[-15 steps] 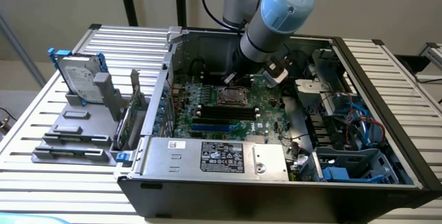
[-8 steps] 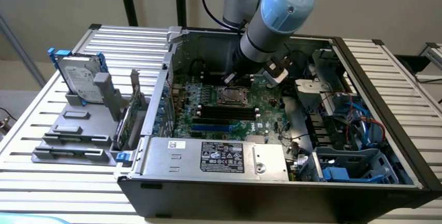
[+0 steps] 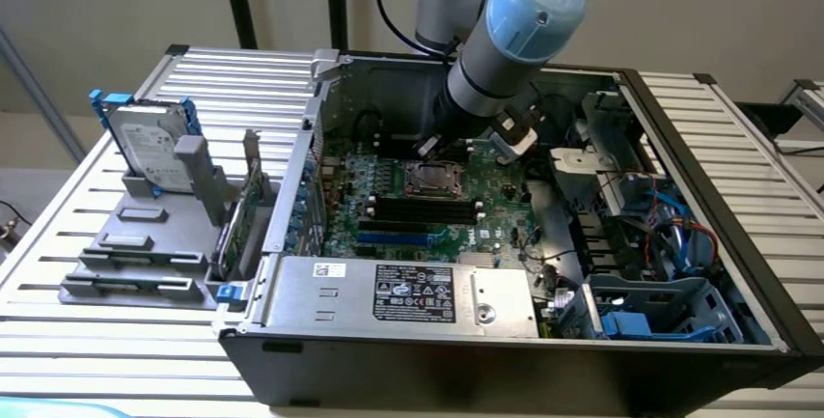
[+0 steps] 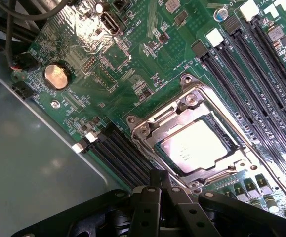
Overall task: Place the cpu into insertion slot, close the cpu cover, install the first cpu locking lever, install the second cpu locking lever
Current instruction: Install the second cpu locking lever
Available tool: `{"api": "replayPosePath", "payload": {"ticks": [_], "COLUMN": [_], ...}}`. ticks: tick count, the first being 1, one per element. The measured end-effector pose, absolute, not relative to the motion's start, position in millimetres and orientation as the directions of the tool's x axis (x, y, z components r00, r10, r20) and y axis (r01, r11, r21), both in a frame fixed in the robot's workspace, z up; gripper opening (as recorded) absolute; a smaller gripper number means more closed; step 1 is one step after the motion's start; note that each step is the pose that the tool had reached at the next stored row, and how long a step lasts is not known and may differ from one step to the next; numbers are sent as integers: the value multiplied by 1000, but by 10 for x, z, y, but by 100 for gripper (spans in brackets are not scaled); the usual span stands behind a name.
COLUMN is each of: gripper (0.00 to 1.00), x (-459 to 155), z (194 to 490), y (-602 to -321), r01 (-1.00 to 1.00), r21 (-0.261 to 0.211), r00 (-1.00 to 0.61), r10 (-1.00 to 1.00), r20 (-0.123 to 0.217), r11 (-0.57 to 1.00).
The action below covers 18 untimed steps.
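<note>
Clenched gripper [image 4: 160,180] empty, hovering just beside the cpu cover [image 4: 155,133], lowered over the cpu [image 4: 194,146] in the insertion slot [image 3: 429,179].

An open black computer case [image 3: 721,341] is seen lying on a slatted metal table [image 3: 77,244]. A grey hard drive [image 3: 145,143] is stood at the left of the exterior view. A labelled power supply [image 3: 405,294] is mounted low centre.
</note>
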State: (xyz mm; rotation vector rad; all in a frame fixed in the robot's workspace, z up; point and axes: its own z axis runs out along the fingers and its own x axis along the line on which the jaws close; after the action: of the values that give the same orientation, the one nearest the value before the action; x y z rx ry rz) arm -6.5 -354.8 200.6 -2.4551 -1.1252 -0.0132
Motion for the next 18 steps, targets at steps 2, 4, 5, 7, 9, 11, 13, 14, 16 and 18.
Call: {"api": "replayPosePath", "payload": {"ticks": [2, 4, 5, 7, 9, 11, 13, 14, 16, 18], "gripper": [11, 11, 11, 11, 11, 11, 11, 11, 11, 11], "x": [-65, -64, -65, -65, -65, -73, -86, -95, -118, -139], "z": [2007, 2023, 2038, 2069, 2090, 2098, 2102, 2104, 2108, 2112], "y": [-3551, -3568, -3582, -3614, -3647, -3673, -3695, -3705, -3729, -3752], "r01": [723, 723, 723, 723, 723, 723, 723, 723, 723, 723], "r21": [-384, -384, -385, -385, -385, -384, -384, -383, -382, -382], "r00": [669, 669, 669, 669, 669, 670, 669, 669, 669, 669], "r10": [719, 719, 719, 719, 719, 719, 720, 720, 720, 720], "r20": [186, 186, 186, 186, 186, 185, 184, 184, 183, 182], "r11": [-574, -574, -574, -574, -574, -574, -574, -575, -575, -576]}}
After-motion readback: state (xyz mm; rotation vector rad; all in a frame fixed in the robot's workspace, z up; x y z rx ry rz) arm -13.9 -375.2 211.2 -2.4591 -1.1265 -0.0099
